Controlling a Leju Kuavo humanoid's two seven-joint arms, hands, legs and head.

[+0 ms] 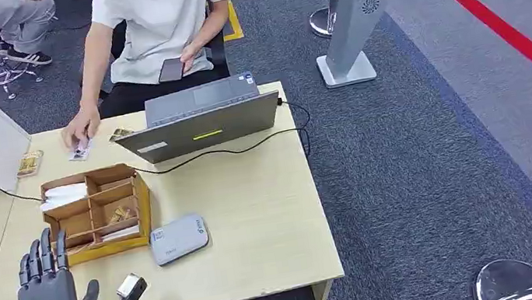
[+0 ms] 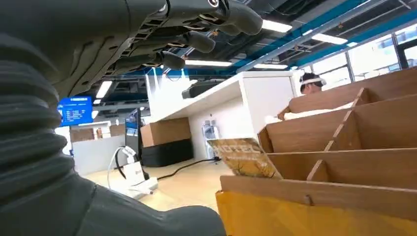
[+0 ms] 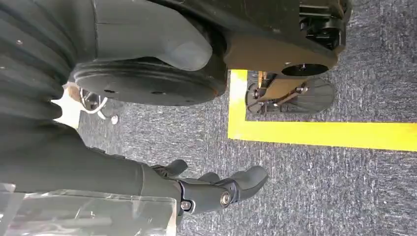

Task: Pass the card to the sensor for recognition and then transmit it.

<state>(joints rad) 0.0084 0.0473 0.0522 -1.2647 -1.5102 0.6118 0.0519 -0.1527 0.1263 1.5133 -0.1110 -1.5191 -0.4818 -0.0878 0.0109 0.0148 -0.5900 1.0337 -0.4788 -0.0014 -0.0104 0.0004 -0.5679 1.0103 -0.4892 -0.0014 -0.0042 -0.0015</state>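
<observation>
Wooden desk (image 1: 257, 222): near its front-left corner, the empty, spread left hand (image 1: 47, 294) should reach squarely to the card (image 1: 120, 214) in the cardboard organizer (image 1: 98, 209), while the right hand (image 3: 216, 189) hangs loose, holding nothing.

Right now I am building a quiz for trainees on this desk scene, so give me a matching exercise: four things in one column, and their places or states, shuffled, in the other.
Things:
1. laptop
2. card reader
3. cardboard organizer
4. left robot hand

Places or states:
A. fingers spread, holding nothing, over the desk's near edge
B. grey and flat, just right of the organizer
C. open, in front of the seated person
D. divided into compartments with cards inside

Pairs: 1-C, 2-B, 3-D, 4-A
</observation>
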